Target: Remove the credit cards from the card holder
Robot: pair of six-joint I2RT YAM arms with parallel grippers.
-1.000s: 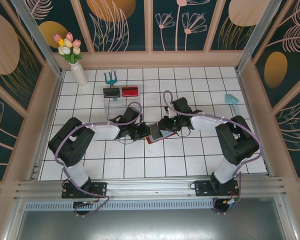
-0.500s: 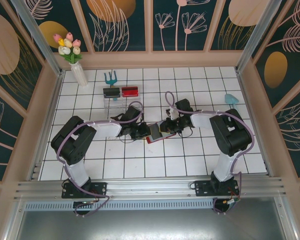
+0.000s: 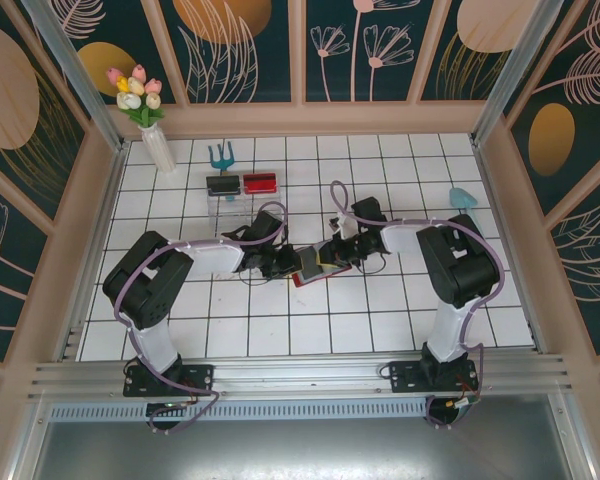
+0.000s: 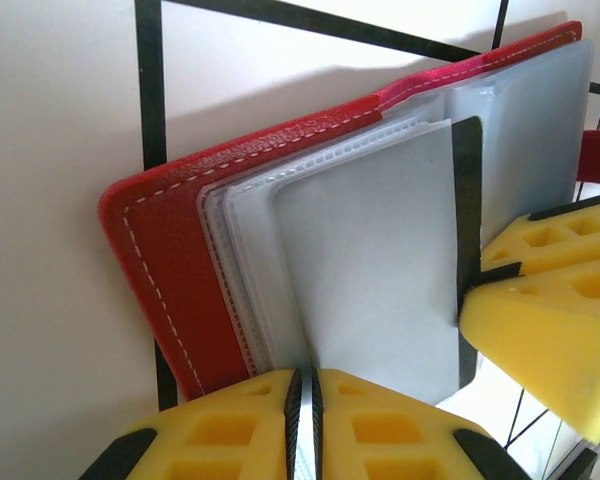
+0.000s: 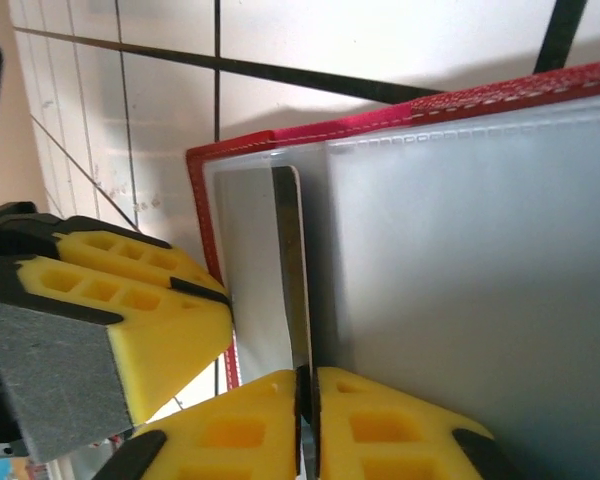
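— Top view?
— Fixed, high behind the arm bases, facing down and forward over the whole table [image 3: 380,320]. Far off.
— Wrists?
— Riding each wrist, sighting along own fingers, very near, from opposite sides of the holder [image 3: 310,268].
— Overlap?
— Holder in all three; left fingers [image 5: 130,300] in right view, right fingers [image 4: 550,320] in left.

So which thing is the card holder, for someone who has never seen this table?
Look at the middle of the white tiled table, where the left gripper and right gripper meet. The card holder lies open between them, the left pinching one of its thin leaves, the right a card. Unlike the small red tray further back, it is a stitched red cover fanned with clear greyish pockets.
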